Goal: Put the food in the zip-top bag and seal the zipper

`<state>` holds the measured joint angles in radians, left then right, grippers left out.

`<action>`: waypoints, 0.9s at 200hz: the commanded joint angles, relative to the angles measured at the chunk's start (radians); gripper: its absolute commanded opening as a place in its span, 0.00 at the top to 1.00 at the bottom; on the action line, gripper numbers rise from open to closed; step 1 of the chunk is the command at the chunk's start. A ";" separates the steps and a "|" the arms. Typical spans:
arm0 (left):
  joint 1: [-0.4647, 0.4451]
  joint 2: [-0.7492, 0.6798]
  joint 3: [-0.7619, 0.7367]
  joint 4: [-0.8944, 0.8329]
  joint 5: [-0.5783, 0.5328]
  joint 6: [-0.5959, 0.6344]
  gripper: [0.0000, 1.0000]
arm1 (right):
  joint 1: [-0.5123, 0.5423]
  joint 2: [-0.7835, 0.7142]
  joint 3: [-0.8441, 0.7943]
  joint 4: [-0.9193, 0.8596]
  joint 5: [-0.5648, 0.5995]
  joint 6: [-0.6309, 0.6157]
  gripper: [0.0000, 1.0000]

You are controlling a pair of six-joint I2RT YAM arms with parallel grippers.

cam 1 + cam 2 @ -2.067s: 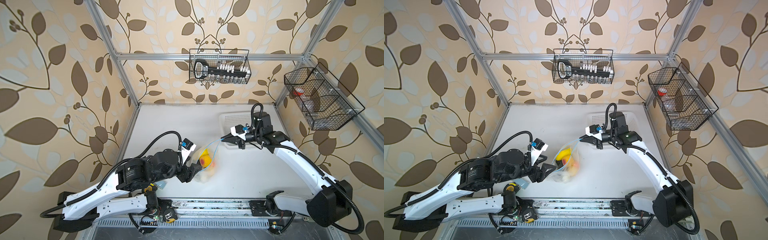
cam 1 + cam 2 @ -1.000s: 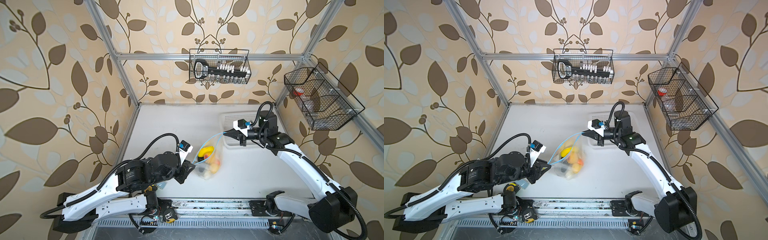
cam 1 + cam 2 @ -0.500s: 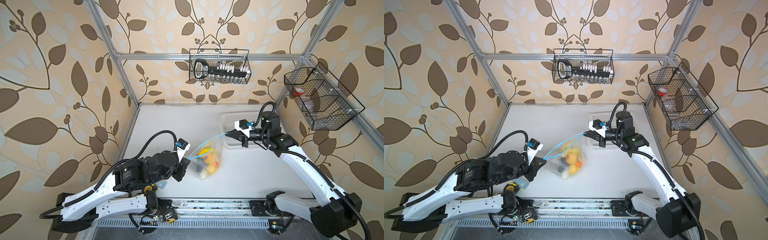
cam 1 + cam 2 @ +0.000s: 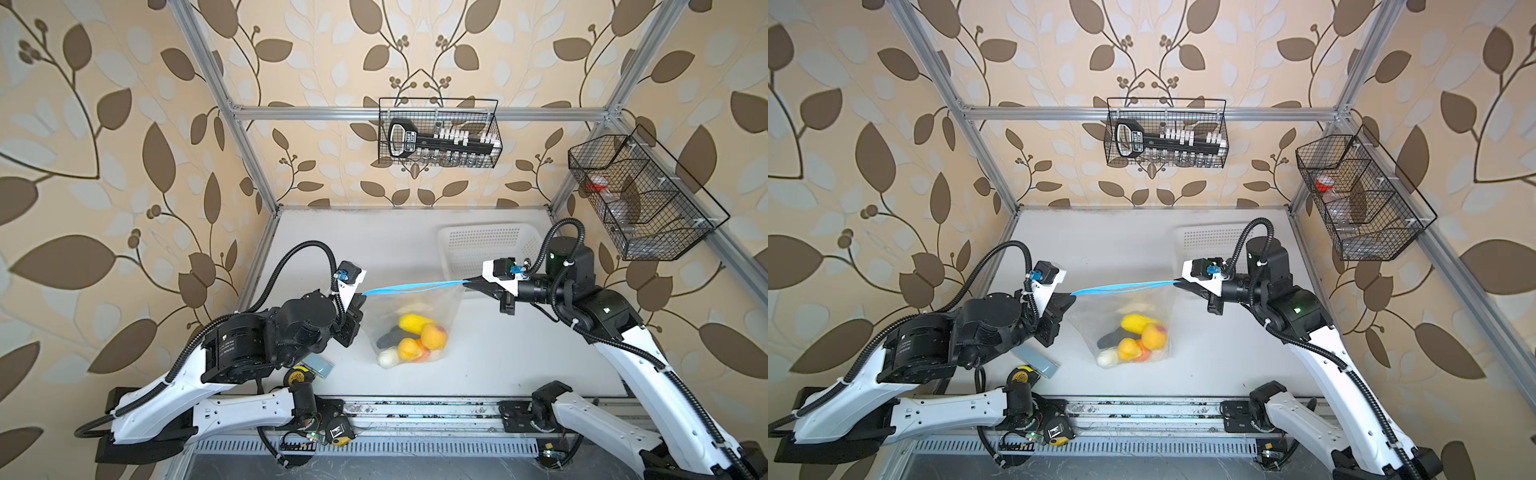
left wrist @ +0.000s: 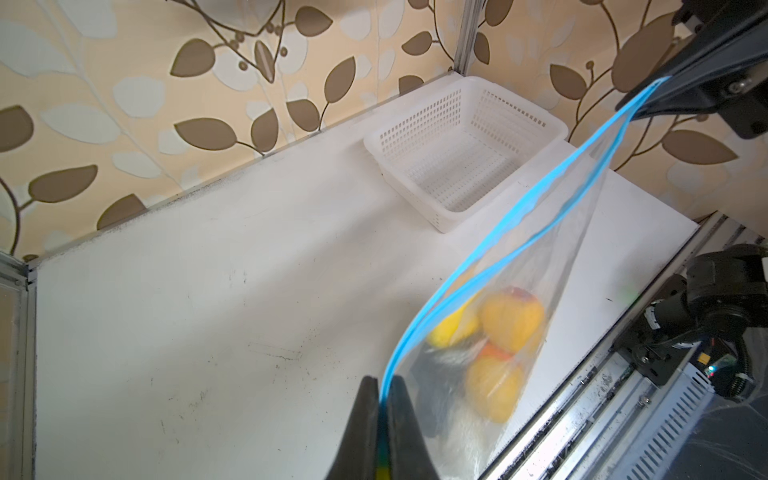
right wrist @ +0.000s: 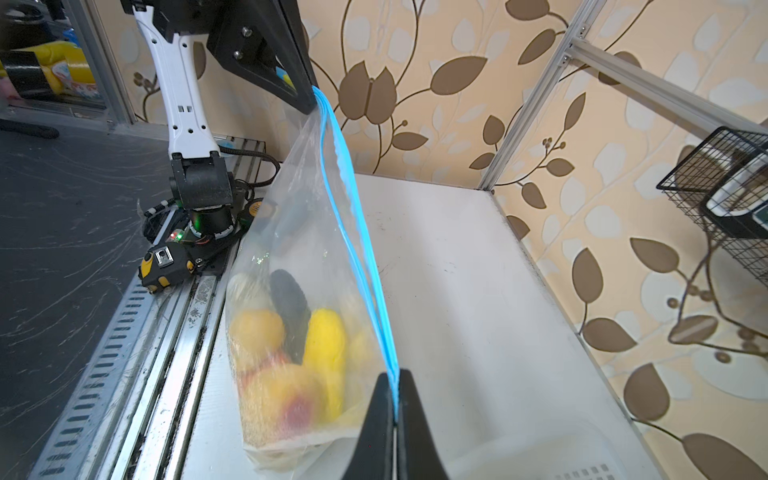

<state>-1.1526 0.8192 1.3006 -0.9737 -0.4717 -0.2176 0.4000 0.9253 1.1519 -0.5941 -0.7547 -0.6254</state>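
White table (image 4: 353, 245), a bit scuffed, is what all this is happening over. Left gripper (image 5: 380, 384) is clamped tight on one end of the zipper (image 4: 415, 286) and right gripper (image 6: 395, 376) is pinched down on the opposite end. The blue strip runs taut between them, just in front of the basket (image 4: 478, 245). Bag (image 4: 451, 307) hangs under the strip on the rail side of the basket, bottom seemingly clear of the table. All the food (image 4: 415, 338) is piled in its lowest corner. In the left wrist view the two blue tracks look split apart mid-span, so I'd say the seal isn't done. My take: keep the pull even and level so the tracks line up, and don't yank, since thin film can slide out of a pinch. Let the table carry the food's weight, then have one gripper anchor while the other runs along the strip. Beyond that it's leaf wallpaper (image 4: 124, 166) on an aluminium frame (image 4: 415, 112). One wire rack (image 4: 440, 133) is on the wall behind the basket, with another rack (image 4: 640, 199) on the wall beside it.
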 commanded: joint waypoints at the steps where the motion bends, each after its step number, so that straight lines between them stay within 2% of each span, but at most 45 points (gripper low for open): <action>1: -0.002 0.084 0.067 0.035 0.065 0.028 1.00 | 0.059 0.004 0.059 -0.039 0.092 -0.028 1.00; 23: -0.002 0.176 0.107 0.077 0.149 0.034 1.00 | 0.136 0.035 0.074 -0.023 0.118 -0.029 1.00; 47: -0.001 0.175 0.086 0.138 0.145 0.051 1.00 | 0.139 0.059 0.085 -0.045 0.133 -0.031 1.00; 103: 0.009 0.099 0.002 0.098 0.041 0.073 1.00 | -0.063 0.022 0.068 -0.147 0.091 -0.064 1.00; 126: 0.019 0.080 -0.021 0.086 0.049 0.082 1.00 | -0.176 -0.027 0.021 -0.133 0.033 -0.094 1.00; 154: 0.020 0.120 -0.005 0.112 0.136 0.110 1.00 | -0.188 -0.059 -0.049 -0.081 -0.029 -0.117 1.00; 173: 0.020 0.163 -0.001 0.131 0.177 0.135 1.00 | -0.180 -0.068 -0.078 -0.087 -0.059 -0.146 0.82; 180: 0.019 0.176 -0.001 0.139 0.184 0.144 1.00 | -0.176 -0.070 -0.078 -0.103 -0.058 -0.164 0.67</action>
<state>-1.1427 0.9562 1.2846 -0.8783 -0.3370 -0.1265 0.2184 0.8597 1.1000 -0.6971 -0.7475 -0.7151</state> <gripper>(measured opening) 0.046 0.158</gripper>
